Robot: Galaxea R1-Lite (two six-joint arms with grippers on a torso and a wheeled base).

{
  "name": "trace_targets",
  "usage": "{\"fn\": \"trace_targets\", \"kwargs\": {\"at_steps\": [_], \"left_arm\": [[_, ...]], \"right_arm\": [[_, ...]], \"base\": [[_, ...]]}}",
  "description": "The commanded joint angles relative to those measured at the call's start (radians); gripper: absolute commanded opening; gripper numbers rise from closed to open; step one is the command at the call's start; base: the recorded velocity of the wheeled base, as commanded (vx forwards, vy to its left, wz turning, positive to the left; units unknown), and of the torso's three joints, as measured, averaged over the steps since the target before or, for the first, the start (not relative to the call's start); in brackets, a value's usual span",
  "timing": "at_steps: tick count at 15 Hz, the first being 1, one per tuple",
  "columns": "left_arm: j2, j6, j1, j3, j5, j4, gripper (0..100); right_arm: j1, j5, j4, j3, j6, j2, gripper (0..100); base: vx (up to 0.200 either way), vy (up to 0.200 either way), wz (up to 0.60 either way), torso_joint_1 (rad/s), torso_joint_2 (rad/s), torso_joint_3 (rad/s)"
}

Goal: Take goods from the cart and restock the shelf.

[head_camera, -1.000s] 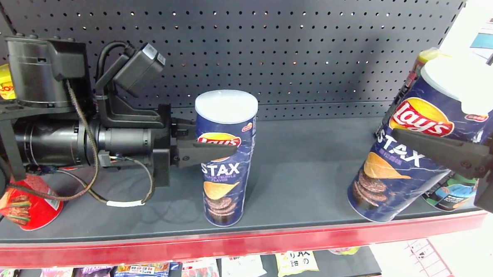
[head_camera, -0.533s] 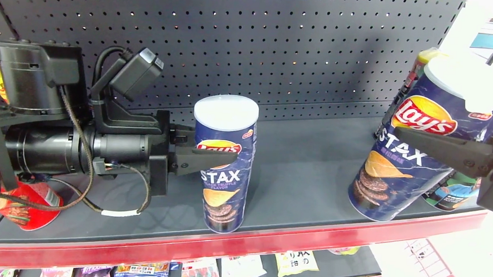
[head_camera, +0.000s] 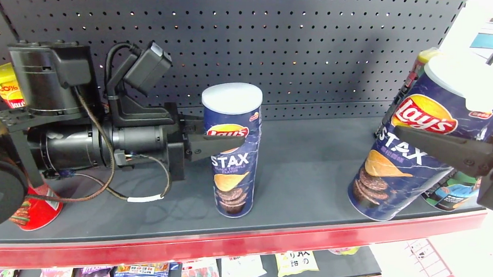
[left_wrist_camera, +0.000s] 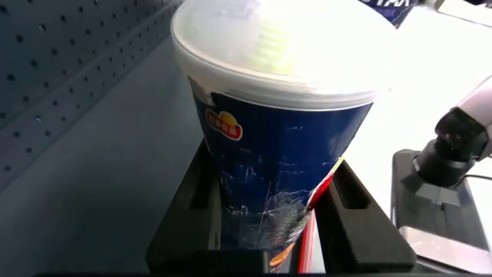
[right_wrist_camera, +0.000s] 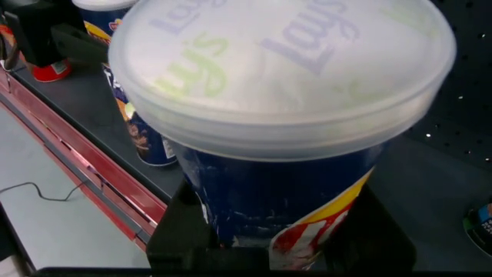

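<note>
From the left, the left gripper [head_camera: 229,141] lies level, its jaws closed around the upper half of an upright blue chip can [head_camera: 231,183]. The can is mid-shelf [head_camera: 307,166], long axis vertical, base on the deck or just above it; I cannot tell which. At far right, the right gripper [head_camera: 413,127] has its jaws clamped on a second blue chip can [head_camera: 394,182], tilted with its lid leaning right and its base near the red front lip [head_camera: 225,248]. The left can looks ready to release, while the right one needs righting first.

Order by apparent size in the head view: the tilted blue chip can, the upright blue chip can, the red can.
1. Tilted blue chip can, though nearness inflates it.
2. Upright blue chip can.
3. Red can, partly hidden.
</note>
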Motion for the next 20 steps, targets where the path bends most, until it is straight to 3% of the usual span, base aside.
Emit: {"fn": "trace_targets", "kwargs": {"at_steps": [1,6,16,20], "left_arm": [[0.005,0.000,-0.010,0.025,0.005,-0.002,0],[-0.029,0.000,-0.031,0.072,0.008,-0.005,0],[-0.052,-0.002,-0.065,0.077,0.042,-0.004,0],[-0.076,-0.002,-0.065,0.134,0.048,-0.002,0]], "right_arm": [[0.001,0.000,0.000,0.002,-0.001,0.001,0],[0.001,0.000,0.000,0.005,0.001,0.001,0],[0.001,0.000,0.000,0.005,0.001,0.006,0],[0.001,0.000,0.000,0.005,0.001,0.004,0]], "base": [[0.000,0.000,0.00,0.000,0.00,0.000],[0.000,0.000,0.00,0.000,0.00,0.000],[0.000,0.000,0.00,0.000,0.00,0.000],[0.000,0.000,0.00,0.000,0.00,0.000]]}}
